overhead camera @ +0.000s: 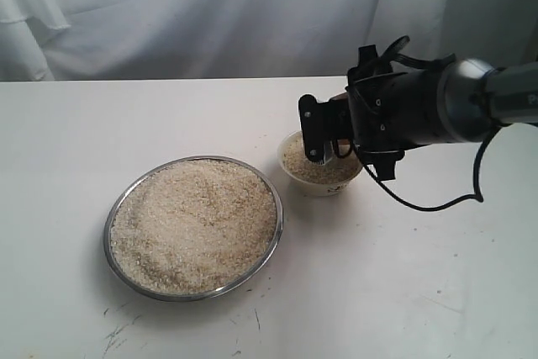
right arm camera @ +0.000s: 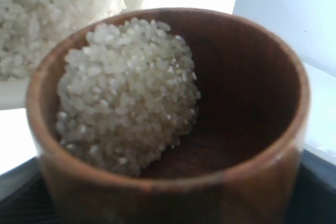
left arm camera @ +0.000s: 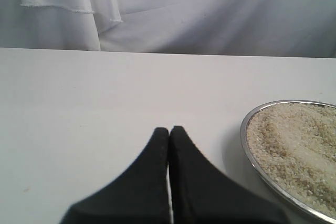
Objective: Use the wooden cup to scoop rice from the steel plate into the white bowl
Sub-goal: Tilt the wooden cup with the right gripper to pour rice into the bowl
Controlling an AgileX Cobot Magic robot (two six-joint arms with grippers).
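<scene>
White cloth (overhead camera: 210, 14) hangs behind a pale table (overhead camera: 420, 292). The right gripper (overhead camera: 318, 136) is clamped on the wooden cup (right arm camera: 173, 187) and holds it just above the white bowl (overhead camera: 324, 184). A clump of rice (right arm camera: 126, 103) is piled against one wall of the cup's dark inside. The bowl is nearly full of grains. In the exterior view, the steel plate (overhead camera: 107, 233) lies at 8 o'clock from the bowl, near it but apart, and is heaped with rice. The left gripper (left arm camera: 169, 132) has its fingers pressed together on nothing, over bare table near the plate's rim.
</scene>
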